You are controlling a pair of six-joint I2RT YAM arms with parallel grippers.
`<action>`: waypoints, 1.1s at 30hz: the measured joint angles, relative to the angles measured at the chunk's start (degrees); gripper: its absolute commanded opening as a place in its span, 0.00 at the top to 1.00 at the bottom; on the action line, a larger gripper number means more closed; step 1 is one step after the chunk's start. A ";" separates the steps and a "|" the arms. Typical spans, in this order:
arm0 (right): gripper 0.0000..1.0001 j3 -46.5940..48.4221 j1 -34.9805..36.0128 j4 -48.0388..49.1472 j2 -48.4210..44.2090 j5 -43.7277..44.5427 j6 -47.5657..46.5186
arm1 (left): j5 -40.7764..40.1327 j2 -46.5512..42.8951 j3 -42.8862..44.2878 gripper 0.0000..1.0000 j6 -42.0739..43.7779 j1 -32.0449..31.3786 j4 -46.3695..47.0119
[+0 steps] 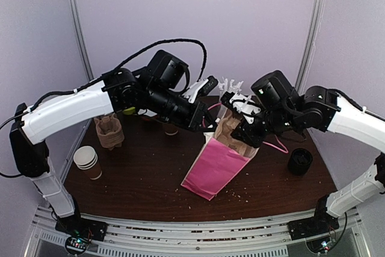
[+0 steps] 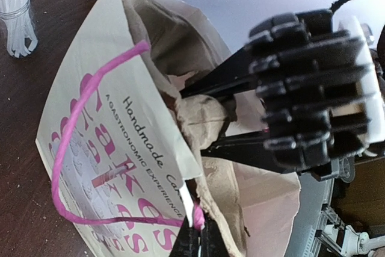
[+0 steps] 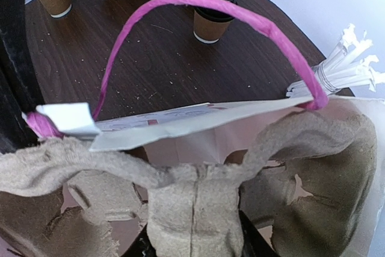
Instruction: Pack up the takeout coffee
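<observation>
So the takeout coffee point(image 3: 213, 21) is sitting upright on the worktop point(image 3: 150, 64), outside the pink bag point(image 1: 215, 170) and beyond its far side, clear of both arms. The left fingers point(image 2: 186, 246) look pinched on the bag's rim by the handle. The right fingers point(image 2: 224, 77) are down in the bag's mouth, clamped on the pulp cup carrier point(image 3: 195, 206).

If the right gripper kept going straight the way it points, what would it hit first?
The right gripper is clamped on the pulp cup carrier; straight on, that carrier would probably press into the pink bag wall first.
</observation>
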 measured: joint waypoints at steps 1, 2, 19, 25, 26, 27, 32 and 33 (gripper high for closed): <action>0.65 -0.31 0.00 0.33 -0.07 -0.48 -0.24 | 0.31 0.02 0.00 1.00 0.02 -0.02 0.00; 0.65 -0.68 0.00 0.72 -0.07 -1.03 -0.44 | 0.63 0.11 0.00 1.00 0.02 -0.02 0.00; 0.64 -12.55 0.61 5.51 -3.30 -7.80 -0.07 | 1.81 0.66 -2.36 1.00 -0.24 -0.35 3.26; 0.64 -13.22 0.61 6.12 -3.82 -8.33 0.11 | 1.66 0.66 -2.49 1.00 -0.48 -0.55 4.13; 0.64 -13.29 0.61 6.12 -3.85 -8.33 0.11 | 1.49 0.66 -2.58 1.00 -0.59 -0.55 4.15; 0.64 -13.42 0.61 6.12 -3.93 -8.33 0.13 | 1.22 0.66 -2.64 1.00 -0.70 -0.55 4.13; 0.64 -13.68 0.61 5.97 -4.59 -8.33 0.13 | -0.52 0.66 -2.93 1.00 -1.36 -0.55 4.09; 0.64 -13.81 0.61 5.97 -4.90 -8.33 0.15 | -0.96 0.66 -2.93 1.00 -1.51 -0.55 4.09</action>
